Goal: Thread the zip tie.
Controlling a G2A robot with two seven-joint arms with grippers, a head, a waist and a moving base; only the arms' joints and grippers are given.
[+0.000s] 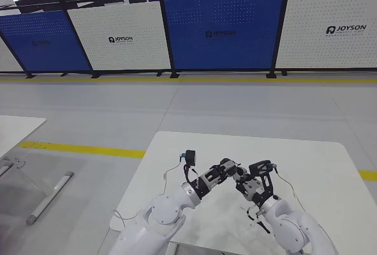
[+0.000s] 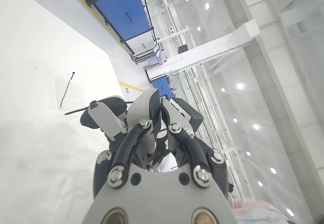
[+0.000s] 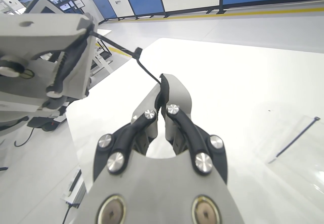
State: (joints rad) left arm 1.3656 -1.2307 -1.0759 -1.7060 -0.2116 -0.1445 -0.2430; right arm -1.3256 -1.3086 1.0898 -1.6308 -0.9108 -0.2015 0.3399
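A black zip tie [image 3: 121, 47] is stretched in the air between both grippers, above the white table [image 1: 309, 159]. My left gripper [image 2: 160, 104] is shut on one end of its strap; in the right wrist view the left gripper [image 3: 87, 31] has the strap coming out of its tips. The tie's square head [image 3: 138, 52] sits midway along the span. My right gripper [image 3: 162, 81] is shut on the strap just past the head. A thin tail of the zip tie [image 2: 76, 110] sticks out beyond the right gripper [image 2: 101, 111]. The two grippers [image 1: 238, 175] almost touch.
A second black zip tie [image 3: 296, 137] lies flat on a clear plastic sheet [image 3: 303, 159] on the table, to the side of the right gripper; this spare tie [image 2: 67, 88] also appears in the left wrist view. Blue and white partition panels [image 1: 220, 32] stand across the floor behind.
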